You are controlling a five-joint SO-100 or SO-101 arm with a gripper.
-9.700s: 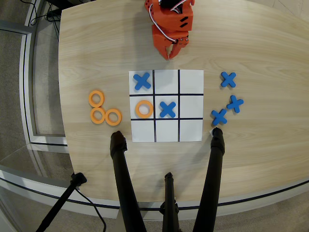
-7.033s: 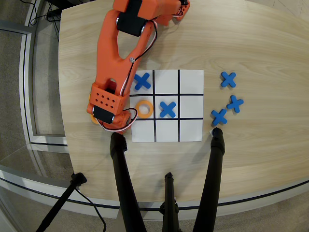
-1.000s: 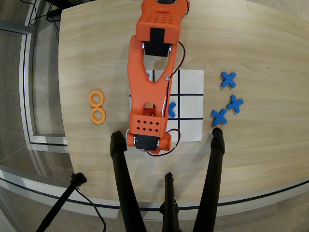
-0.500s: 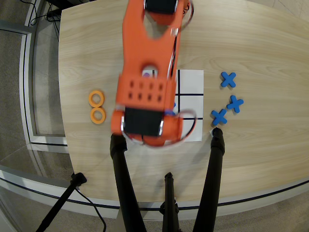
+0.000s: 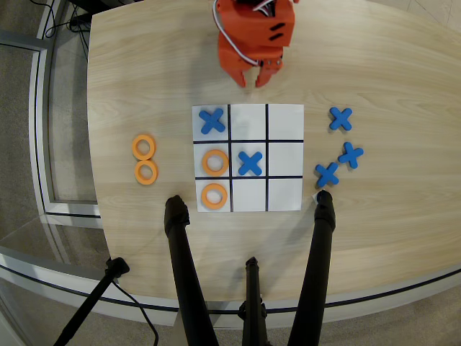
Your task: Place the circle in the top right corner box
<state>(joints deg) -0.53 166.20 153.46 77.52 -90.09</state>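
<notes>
1. Jaws [image 5: 252,79], upper centre of the frame, slightly parted and empty, clear of the paper grid [image 5: 248,158].
2. Circle [image 5: 214,195], flat orange ring, lies in the lower-left cell; a 2nd ring [image 5: 215,162] sits in the cell above.
3. Bare wood-grain worktop [image 5: 374,86] surrounds the grid; 2 spare rings [image 5: 145,159] lie left, 3 blue X pieces [image 5: 340,153] right.
</notes>
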